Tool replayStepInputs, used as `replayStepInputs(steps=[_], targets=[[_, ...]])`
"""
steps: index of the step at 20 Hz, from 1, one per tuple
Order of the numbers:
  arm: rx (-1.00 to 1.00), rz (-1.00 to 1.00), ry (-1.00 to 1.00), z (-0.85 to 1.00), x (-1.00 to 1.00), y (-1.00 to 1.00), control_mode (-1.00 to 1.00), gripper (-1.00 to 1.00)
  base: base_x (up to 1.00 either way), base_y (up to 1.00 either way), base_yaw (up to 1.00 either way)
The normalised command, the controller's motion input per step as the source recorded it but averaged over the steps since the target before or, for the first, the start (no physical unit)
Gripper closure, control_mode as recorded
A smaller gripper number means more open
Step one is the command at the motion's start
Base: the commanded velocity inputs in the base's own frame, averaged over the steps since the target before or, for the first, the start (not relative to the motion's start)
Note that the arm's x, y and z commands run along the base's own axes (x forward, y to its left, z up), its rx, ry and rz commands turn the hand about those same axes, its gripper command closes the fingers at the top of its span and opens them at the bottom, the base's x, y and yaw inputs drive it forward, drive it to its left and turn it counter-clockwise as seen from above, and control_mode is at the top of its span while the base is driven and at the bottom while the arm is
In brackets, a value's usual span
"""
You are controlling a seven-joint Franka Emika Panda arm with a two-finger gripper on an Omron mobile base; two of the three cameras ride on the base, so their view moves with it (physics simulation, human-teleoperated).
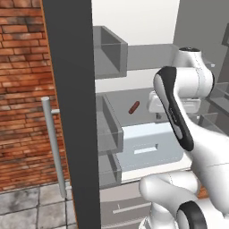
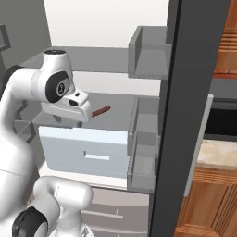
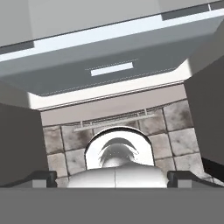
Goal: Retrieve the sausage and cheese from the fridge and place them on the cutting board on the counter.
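One sausage point(image 1: 133, 107): we are seeing it lying loose on a glass shelf inside the open fridge point(image 1: 134, 53), above the pale drawer point(image 1: 147, 145).
Gripper point(image 3: 112, 177): we are watching it hanging over the drawer, tips spread wide apart, gripping nothing.
Hand point(image 2: 69, 106): we are finding it near the sausage, not touching it.
Counter point(image 2: 217, 152): we are spotting its beige top past the right fridge door.
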Motion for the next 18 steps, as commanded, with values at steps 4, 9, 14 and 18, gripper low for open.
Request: replayStepInputs(steps=[4,9,14,18], targets=[[0.0,0.0,-0.04,-0.6,0.36,0.13,-1.0,-1.0,0.0,0.0,0.0],[0.0,0.0,-0.06,-0.21,0.26,0.12,-1.0,-1.0,0.0,0.0,0.0],[0.0,-0.03,-0.01,0.0,0.48,0.02,-1.0,-1.0,0.0,0.0,0.0],[0.0,-0.05,-0.11,-0.02,0.47,0.07,-1.0,-1.0,0.0,0.0,0.0]])
